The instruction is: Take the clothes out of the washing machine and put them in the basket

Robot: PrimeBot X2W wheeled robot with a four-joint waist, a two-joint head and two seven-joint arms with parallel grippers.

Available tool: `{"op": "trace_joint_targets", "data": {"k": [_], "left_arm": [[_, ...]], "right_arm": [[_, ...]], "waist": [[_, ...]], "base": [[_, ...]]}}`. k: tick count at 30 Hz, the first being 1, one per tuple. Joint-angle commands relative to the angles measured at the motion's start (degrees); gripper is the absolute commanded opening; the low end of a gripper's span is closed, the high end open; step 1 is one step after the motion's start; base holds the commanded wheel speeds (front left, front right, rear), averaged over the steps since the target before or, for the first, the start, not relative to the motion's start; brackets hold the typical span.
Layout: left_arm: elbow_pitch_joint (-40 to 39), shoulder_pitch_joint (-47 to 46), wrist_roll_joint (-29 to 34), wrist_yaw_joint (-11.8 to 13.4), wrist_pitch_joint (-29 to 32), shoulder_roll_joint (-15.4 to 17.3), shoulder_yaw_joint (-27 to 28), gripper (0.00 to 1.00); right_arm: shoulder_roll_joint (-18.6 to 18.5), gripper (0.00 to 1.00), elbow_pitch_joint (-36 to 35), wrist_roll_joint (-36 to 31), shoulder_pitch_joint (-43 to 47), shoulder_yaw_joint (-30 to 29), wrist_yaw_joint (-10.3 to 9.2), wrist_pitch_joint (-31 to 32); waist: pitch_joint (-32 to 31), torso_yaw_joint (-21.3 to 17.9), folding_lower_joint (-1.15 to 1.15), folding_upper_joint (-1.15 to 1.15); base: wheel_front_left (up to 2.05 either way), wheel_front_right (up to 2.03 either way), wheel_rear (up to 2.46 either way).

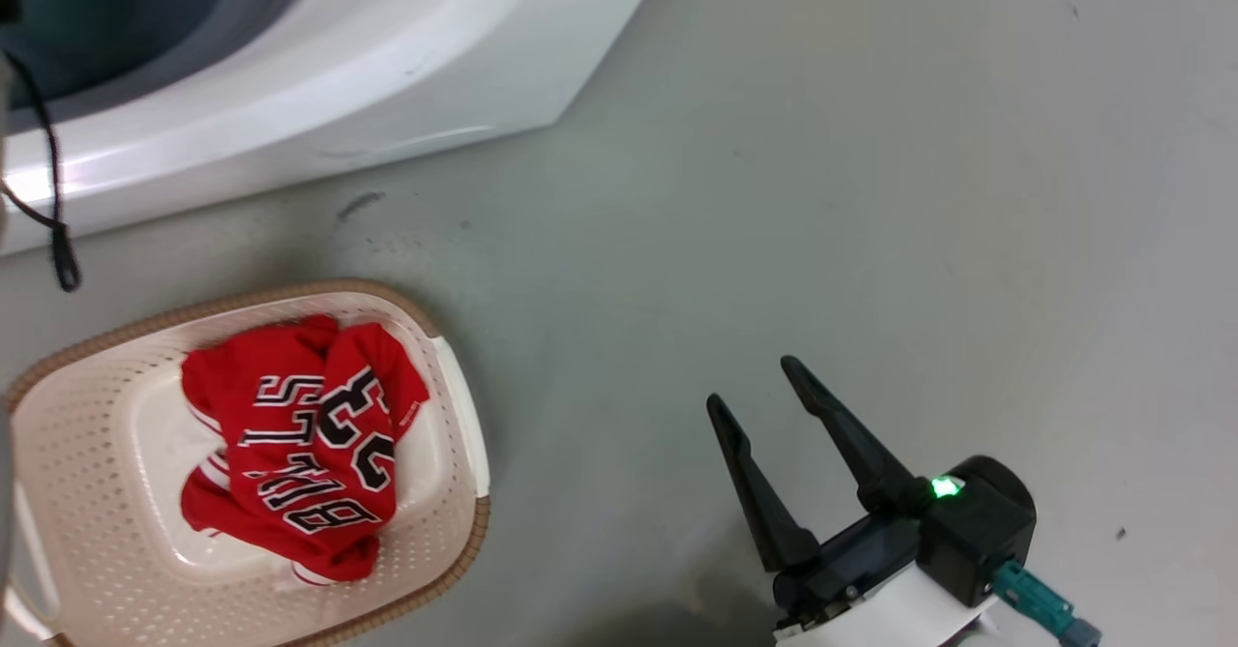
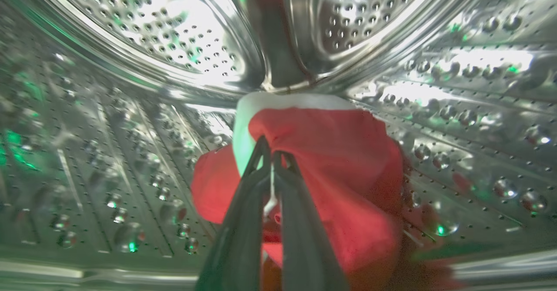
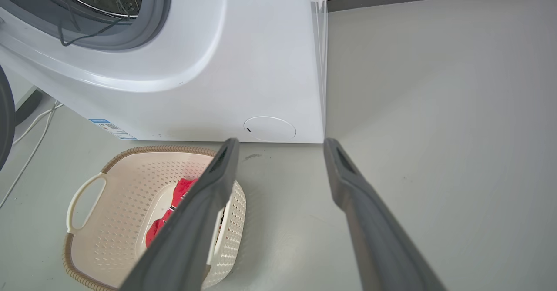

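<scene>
Looks steeply down from the head onto grey floor, washing machine at eleven o'clock, basket at eight. Sits deep inside the drum on the left wrist, very near the clothes. Faces low across the floor from the right wrist, toward the machine's front at eleven o'clock; shares that front and the basket with the head view.
</scene>
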Motion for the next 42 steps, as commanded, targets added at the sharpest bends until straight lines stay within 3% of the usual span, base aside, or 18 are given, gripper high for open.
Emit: {"op": "trace_joint_targets", "data": {"k": [1,5,12,19,26,33,42], "left_arm": [[-0.2,1.5,0.1,-0.2,-1.5,-0.3,-0.1,0.0],[-0.9,4.4,-0.8,-1.1,-6.6,-2.2,0.6,0.0],[-4.9,11.3,-1.7,-2.7,-8.5,-3.0,2.9,0.0],[-12.2,22.0,-2.2,-3.2,-8.4,-1.8,9.1,0.0],[-18.2,34.5,-1.6,-5.0,-8.4,-2.6,16.9,0.0],[-26.3,45.6,2.5,-7.2,-8.4,-5.5,22.1,0.0],[-39.0,56.2,7.9,-9.2,-8.4,-10.1,24.6,0.0]], "right_arm": [[0.1,1.0,0.0,-0.1,-0.8,-0.3,-0.02,0.0],[0.0,1.0,0.2,0.1,-1.9,-1.2,-0.02,0.2],[0.0,1.0,1.1,0.6,-2.6,-2.5,-0.02,0.5],[0.0,1.0,2.5,1.3,-1.1,-3.7,-0.02,0.6],[0.0,1.0,3.5,1.1,1.4,-4.4,-0.02,1.1],[0.0,1.0,2.9,0.9,3.9,-5.6,-0.02,2.2],[0.0,1.0,1.7,0.3,6.4,-7.8,-0.02,3.6]], "waist": [[-1.6,1.1,0.0,0.0],[-4.5,2.3,0.0,0.0],[-10.2,2.8,0.0,0.0],[-16.4,2.6,0.0,0.0],[-24.2,3.6,0.0,0.0],[-30.7,5.9,0.0,0.0],[-35.0,10.3,0.0,0.0]], "base": [[0.0,0.0,0.0],[0.0,0.0,0.0],[0.0,0.0,0.0],[0.0,0.0,0.0],[0.0,0.0,0.0],[0.0,0.0,0.0],[0.0,0.0,0.0]]}}
